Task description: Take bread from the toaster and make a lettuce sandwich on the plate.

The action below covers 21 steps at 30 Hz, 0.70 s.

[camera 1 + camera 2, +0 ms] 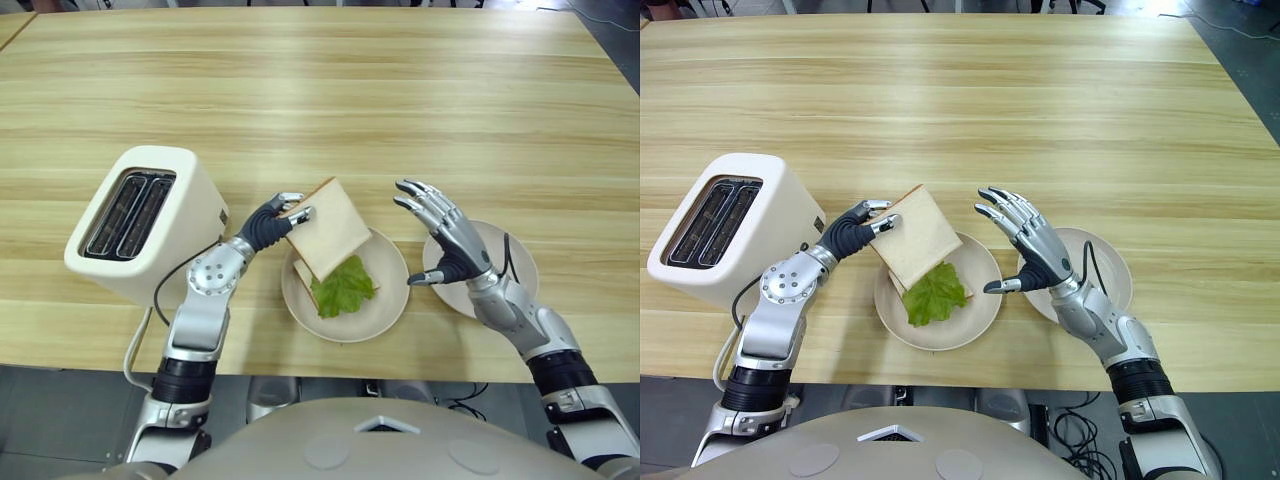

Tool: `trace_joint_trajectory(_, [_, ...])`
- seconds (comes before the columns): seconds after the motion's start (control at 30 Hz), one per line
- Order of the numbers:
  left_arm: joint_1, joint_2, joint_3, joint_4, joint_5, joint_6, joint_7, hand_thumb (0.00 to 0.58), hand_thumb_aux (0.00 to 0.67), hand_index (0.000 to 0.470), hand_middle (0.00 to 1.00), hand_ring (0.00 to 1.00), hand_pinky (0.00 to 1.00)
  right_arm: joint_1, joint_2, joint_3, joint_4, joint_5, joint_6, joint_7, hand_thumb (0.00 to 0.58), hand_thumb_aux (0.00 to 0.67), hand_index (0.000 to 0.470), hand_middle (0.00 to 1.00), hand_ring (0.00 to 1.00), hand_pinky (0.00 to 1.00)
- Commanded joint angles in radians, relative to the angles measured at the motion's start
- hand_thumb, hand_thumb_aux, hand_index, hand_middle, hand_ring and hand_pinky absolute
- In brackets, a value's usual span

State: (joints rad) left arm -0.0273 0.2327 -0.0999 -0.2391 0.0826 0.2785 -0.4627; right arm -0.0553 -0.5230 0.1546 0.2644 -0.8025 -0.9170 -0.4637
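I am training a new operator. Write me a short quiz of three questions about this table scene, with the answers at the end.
1. True or false: the left robot hand holds a tilted bread slice over the middle plate.
2. Where does the lettuce leaf lie? A) in the toaster B) on the lower slice on the middle plate C) on the bare table
3. Fill the gap: the right robot hand, above the small plate, is ___ and holds nothing.
Key: 1 true; 2 B; 3 open.
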Motion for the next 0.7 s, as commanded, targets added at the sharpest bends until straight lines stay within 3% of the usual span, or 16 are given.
trace_joint_trajectory(0.03, [-0.011, 0.027, -0.001, 0.045, -0.06, 0.041, -0.054, 0.58, 0.67, 0.46, 1.0, 1.0, 1.0, -0.007, -0.001, 0.018, 0.014, -0.014, 0.003, -0.004, 0.0, 0.0, 0.0, 0.0, 0.0, 0.0])
trace_joint_trajectory(0.7, [0.024, 0.06, -0.1, 0.146, -0.08, 0.03, -0.095, 0.58, 0.67, 0.46, 1.0, 1.0, 1.0, -0.009, -0.008, 0.067, 0.025, -0.048, 0.009, -0.011, 0.0, 0.0, 0.0, 0.0, 0.0, 0.0])
